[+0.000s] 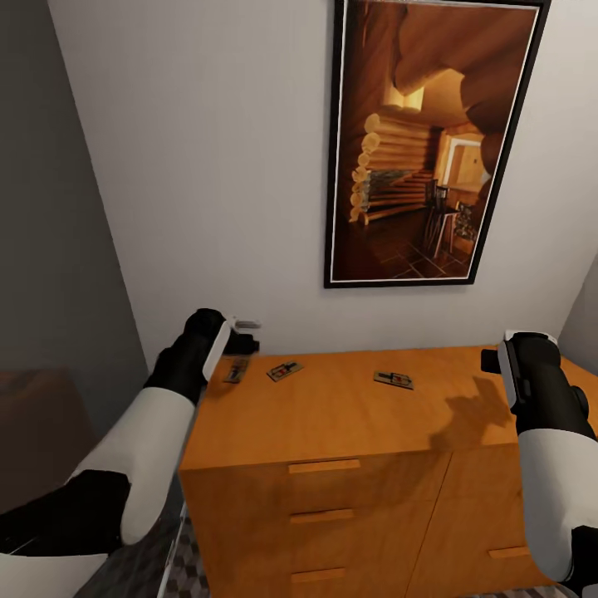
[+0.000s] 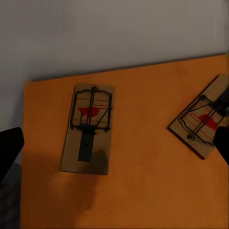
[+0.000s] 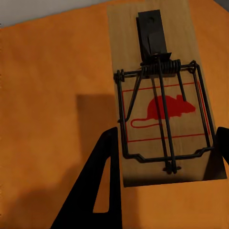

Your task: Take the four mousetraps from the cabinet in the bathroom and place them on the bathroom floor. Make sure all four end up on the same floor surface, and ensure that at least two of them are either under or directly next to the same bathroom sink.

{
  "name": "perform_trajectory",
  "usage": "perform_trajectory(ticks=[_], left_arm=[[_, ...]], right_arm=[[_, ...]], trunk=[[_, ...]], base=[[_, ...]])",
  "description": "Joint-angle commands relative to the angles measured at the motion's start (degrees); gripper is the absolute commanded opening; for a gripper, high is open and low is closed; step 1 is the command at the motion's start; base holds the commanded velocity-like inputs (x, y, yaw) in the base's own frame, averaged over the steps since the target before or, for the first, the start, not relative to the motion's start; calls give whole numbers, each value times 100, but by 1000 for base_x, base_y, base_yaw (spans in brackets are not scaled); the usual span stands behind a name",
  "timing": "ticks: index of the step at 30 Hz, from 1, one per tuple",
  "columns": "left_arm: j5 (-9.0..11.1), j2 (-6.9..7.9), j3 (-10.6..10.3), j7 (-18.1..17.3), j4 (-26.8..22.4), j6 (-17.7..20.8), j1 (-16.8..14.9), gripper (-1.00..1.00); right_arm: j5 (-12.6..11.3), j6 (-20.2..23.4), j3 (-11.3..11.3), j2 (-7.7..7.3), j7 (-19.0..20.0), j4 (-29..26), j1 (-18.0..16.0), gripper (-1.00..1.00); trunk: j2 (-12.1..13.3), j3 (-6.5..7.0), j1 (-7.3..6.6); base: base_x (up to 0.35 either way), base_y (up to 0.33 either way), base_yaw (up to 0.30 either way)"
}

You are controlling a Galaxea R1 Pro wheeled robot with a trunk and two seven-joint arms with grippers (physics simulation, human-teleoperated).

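I see the orange-brown cabinet (image 1: 332, 415) against the wall. Three mousetraps lie flat on its top: one (image 1: 236, 370) at the left back corner, one (image 1: 284, 370) just beside it, one (image 1: 394, 379) near the middle.

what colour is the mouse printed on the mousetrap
Red, on the mousetrap; clearest in the right wrist view.

A home room: framed log-cabin picture (image 1: 423, 141) on a white wall above a wooden cabinet (image 1: 349, 498).
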Motion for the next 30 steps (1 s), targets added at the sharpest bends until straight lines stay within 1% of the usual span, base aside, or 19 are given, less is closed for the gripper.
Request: perform_trajectory(ticks=[1, 2, 3, 7, 9, 11, 12, 13, 15, 19, 30], left_arm=[[32, 2, -9, 32, 118, 22, -88, 100], [70, 5, -8, 30, 565, 10, -357, 100], [79, 5, -8, 23, 770, -1, -463, 100], [88, 43, -10, 4, 1243, -22, -630, 100], [87, 83, -9, 5, 1346, -25, -652, 100], [91, 282, -8, 2, 1523, -28, -680, 100], [96, 381, -7, -5, 1565, -22, -685, 100], [99, 435, -4, -8, 1583, -19, -688, 100], [101, 487, -2, -11, 1599, -12, -689, 100], [100, 525, 4, -13, 1594, -1, -692, 100], [79, 535, 1, -14, 1557, 9, -692, 100]], right_arm=[[20, 25, 0, 0, 7, -3, -5, -100], [18, 25, 0, 0, 7, -3, -5, -100], [17, 25, 0, 0, 7, -3, -5, -100], [11, 25, 0, -1, 7, -2, -5, -100], [9, 25, 0, -1, 7, -2, -5, -100], [7, 25, 0, 0, 7, 1, -5, -100], [4, 25, 0, 0, 7, 3, -5, -100], [2, 25, 0, 0, 9, 5, -5, -100], [0, 25, -1, 0, 9, 5, -5, -100], [-2, 25, -6, 0, 10, 7, -5, -100], [-2, 25, -9, 0, 15, 13, -5, -100]], trunk=[[-4, -7, 0], [-4, -7, 0], [-4, -7, 0], [-4, -7, 0], [-4, -7, 0], [-4, -7, 0], [-4, -7, 0], [-4, -7, 0], [-4, -7, 0], [-4, -7, 0], [-4, -7, 0]], base=[[0, 0, 0], [0, 0, 0], [0, 0, 0], [0, 0, 0], [0, 0, 0], [0, 0, 0], [0, 0, 0], [0, 0, 0], [0, 0, 0], [0, 0, 0], [0, 0, 0]])
